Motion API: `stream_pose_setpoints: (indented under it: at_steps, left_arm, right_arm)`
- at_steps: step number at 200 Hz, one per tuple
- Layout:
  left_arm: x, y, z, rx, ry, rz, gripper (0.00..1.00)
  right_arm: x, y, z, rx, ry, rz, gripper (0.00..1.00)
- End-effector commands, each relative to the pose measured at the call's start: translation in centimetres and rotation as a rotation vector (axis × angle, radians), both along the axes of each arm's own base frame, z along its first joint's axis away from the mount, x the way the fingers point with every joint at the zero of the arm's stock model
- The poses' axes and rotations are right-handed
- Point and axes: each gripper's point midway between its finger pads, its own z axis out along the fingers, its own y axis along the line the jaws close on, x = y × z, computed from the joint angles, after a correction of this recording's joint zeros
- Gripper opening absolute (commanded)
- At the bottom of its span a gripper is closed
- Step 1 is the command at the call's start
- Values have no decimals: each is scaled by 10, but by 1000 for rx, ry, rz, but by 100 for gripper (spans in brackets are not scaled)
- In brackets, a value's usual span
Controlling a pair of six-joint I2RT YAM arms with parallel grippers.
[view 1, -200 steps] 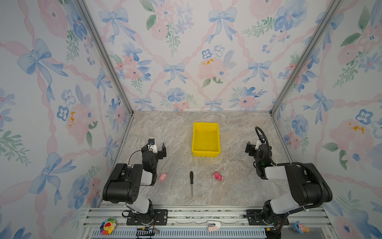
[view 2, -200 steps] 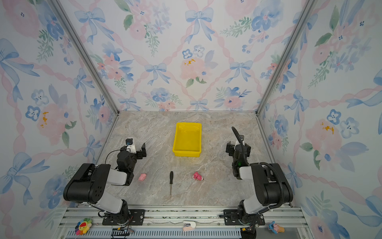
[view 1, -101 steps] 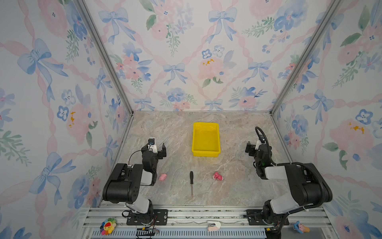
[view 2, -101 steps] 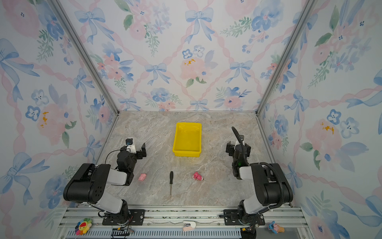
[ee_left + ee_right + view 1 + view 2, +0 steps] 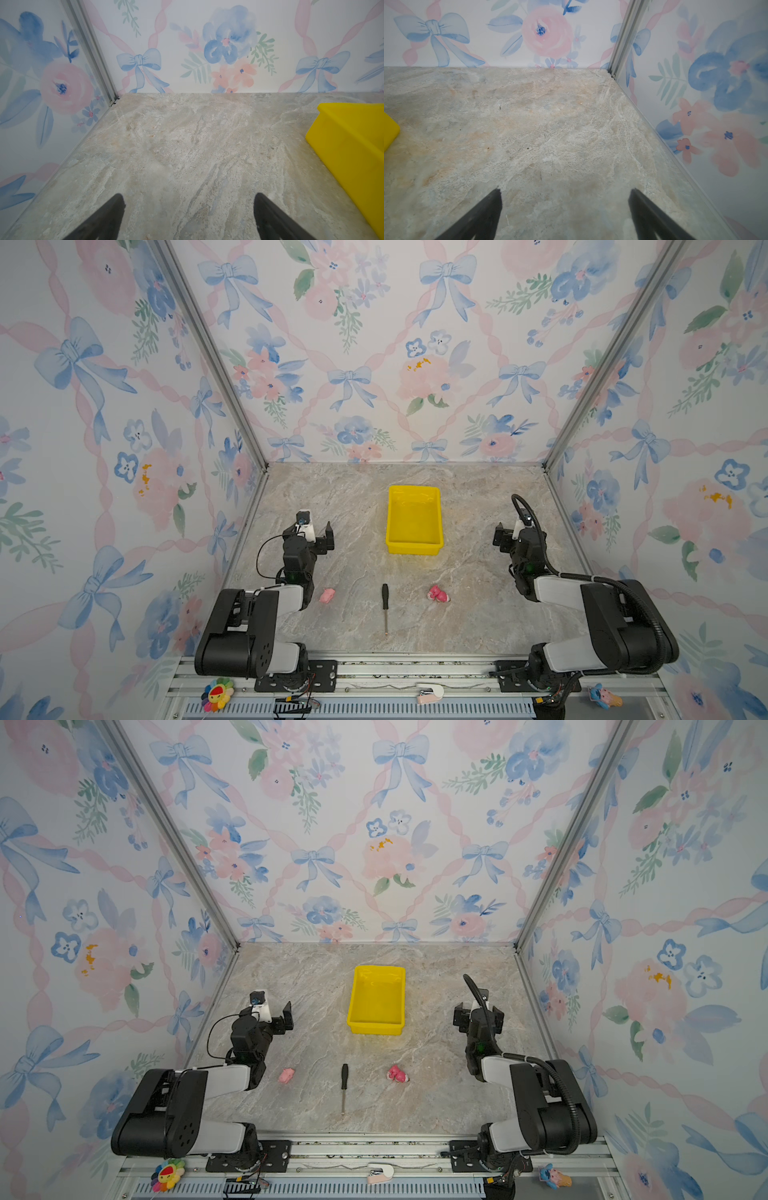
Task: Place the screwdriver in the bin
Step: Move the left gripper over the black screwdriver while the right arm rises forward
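Note:
In both top views the screwdriver [image 5: 385, 610] [image 5: 343, 1086] lies on the marble table near the front middle, black handle toward the back, silver shaft toward the front. The yellow bin [image 5: 413, 548] [image 5: 376, 1029] stands behind it, empty, its long side running front to back. My left gripper [image 5: 316, 533] [image 5: 272, 1013] [image 5: 189, 197] hovers open at the left, level with the bin's front, holding nothing. My right gripper [image 5: 513, 531] [image 5: 478, 1013] [image 5: 565, 190] is open and empty at the right. The bin's wall [image 5: 342, 135] and corner [image 5: 390, 128] show at the edges of the wrist views.
A pale pink toy [image 5: 327, 595] [image 5: 286, 1075] lies left of the screwdriver and a darker pink toy [image 5: 437, 594] [image 5: 397, 1073] right of it. Floral walls close the table on three sides. Small toys [image 5: 216, 691] sit on the front rail.

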Motion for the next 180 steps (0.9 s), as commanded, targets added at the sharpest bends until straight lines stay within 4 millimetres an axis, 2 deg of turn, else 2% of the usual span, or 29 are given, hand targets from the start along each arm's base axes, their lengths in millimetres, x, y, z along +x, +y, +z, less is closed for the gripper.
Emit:
stream_pose_setpoints:
  at_steps: [1, 22, 45, 64, 67, 71, 90, 106, 133, 151, 180]
  left_arm:
    - [1, -12, -9, -24, 146, -26, 98]
    - [1, -26, 6, -44, 176, -26, 97]
    - [-2, -41, 27, -66, 204, 11, 98]
    - [-6, -52, 38, -131, 269, 72, 97]
    - [-8, -52, 33, -141, 296, 87, 97]
    - [-6, -56, 43, -166, 296, 90, 97]
    - [-13, -75, 40, -223, 381, 58, 98]
    - [-18, -97, 44, -240, 393, -1, 98]
    - [-24, -125, 41, -244, 462, -67, 98]
    - [-29, -136, 32, -207, 544, -86, 98]
    - [-40, -156, 8, -241, 675, -146, 97]
  right_arm:
    - [1, 8, 21, -28, 10, 30, 97]
    - [-4, 8, 39, 4, 28, 17, 97]
    - [-6, 2, 53, 54, 136, -50, 97]
    - [-5, 10, 63, 105, 196, -30, 97]
    - [-6, 11, 65, 116, 196, -29, 97]
    - [-6, 12, 69, 134, 190, -29, 97]
    - [-12, 8, 81, 228, 174, -97, 97]
    - [-15, 8, 82, 280, 196, -137, 97]
    - [-17, 25, 76, 266, 303, -113, 97]
    - [-21, 48, 76, 227, 335, -40, 97]
    - [-33, 89, 72, 188, 408, 68, 97]
